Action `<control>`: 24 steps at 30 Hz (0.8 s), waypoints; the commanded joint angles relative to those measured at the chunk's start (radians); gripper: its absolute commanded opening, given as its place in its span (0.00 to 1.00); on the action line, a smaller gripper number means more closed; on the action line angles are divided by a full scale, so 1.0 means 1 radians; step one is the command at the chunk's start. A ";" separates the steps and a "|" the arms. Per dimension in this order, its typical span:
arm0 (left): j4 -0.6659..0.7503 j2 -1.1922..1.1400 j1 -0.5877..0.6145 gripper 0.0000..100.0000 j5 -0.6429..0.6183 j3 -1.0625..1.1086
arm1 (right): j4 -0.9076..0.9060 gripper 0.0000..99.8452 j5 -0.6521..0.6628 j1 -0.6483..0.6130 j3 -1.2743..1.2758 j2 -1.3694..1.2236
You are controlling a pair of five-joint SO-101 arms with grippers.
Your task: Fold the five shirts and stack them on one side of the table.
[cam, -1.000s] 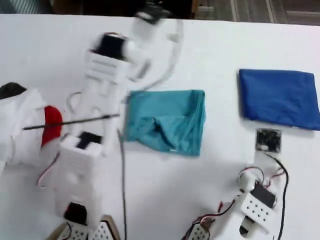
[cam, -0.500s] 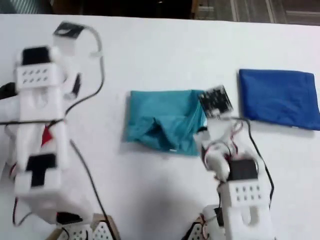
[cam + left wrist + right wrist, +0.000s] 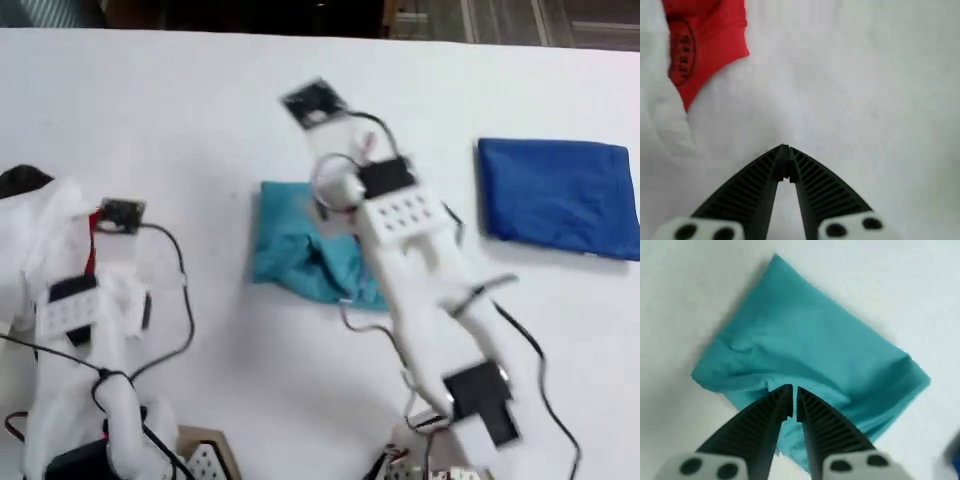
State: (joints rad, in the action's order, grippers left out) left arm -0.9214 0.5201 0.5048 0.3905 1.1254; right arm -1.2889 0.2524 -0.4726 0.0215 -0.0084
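A teal shirt (image 3: 290, 250), loosely folded and rumpled, lies mid-table; the right arm (image 3: 400, 215) stretches over its right part. My right gripper (image 3: 790, 397) hangs shut just above the teal shirt (image 3: 805, 350), with nothing seen between its fingers. A folded blue shirt (image 3: 560, 195) lies flat at the right side. At the left edge a white shirt (image 3: 40, 240) is heaped over a red shirt (image 3: 93, 240). My left gripper (image 3: 785, 160) is shut and empty above the bare table just right of the white cloth (image 3: 850, 100), the red shirt (image 3: 705, 40) a little beyond its tips.
A black item (image 3: 20, 180) peeks out behind the white heap at the far left. Both arm bases and loose cables (image 3: 180, 300) crowd the near edge. The white table (image 3: 250, 90) stretches bare toward the back.
The left arm swung from the table's middle to the left, beside the white and red heap. The right arm rose from the near edge and extended over the teal shirt.
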 commanded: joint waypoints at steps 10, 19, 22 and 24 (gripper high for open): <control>0.078 0.034 0.006 0.03 0.000 0.058 | -0.214 0.02 0.002 -0.028 -0.161 -0.315; 0.092 0.032 0.006 0.03 0.000 0.059 | -0.446 0.02 0.158 0.045 -0.163 -0.297; 0.092 0.032 0.006 0.03 0.000 0.059 | -0.415 0.02 0.238 0.131 -0.175 -0.243; 0.092 0.032 0.006 0.03 0.000 0.059 | -0.364 0.02 0.253 0.188 -0.175 -0.171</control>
State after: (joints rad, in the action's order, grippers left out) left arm -0.8416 0.5340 0.5094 0.3905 1.1853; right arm -1.6955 0.4703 -0.3621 -0.1181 -0.3061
